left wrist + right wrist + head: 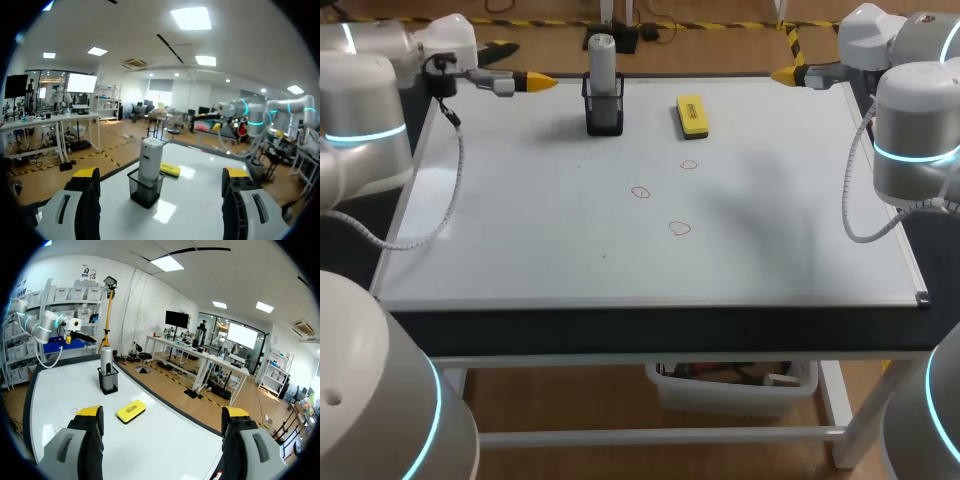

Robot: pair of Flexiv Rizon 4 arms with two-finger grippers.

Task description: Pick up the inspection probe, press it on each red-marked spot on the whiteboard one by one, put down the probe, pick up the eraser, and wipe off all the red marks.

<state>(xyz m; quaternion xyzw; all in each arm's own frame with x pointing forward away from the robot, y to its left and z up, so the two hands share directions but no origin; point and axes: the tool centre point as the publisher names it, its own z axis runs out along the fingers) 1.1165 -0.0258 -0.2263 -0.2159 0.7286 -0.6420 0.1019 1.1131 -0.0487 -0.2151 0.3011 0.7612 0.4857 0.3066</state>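
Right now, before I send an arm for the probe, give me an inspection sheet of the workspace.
Surface: whiteboard lies flat, no spill seen.
Job's things: probe upright in its black holder at the far side; yellow eraser flat on the board to its right, apart from it; three red marks near the middle, not wiped.
Clutter: a red-and-white marker-like thing at the board's right edge.
Grippers: left gripper open, empty, above the far left corner; right gripper open, empty, above the far right corner.
Cables: left cable hangs over the board's left edge; right cable over its right edge.
Surroundings: nothing seen reaching over the table.
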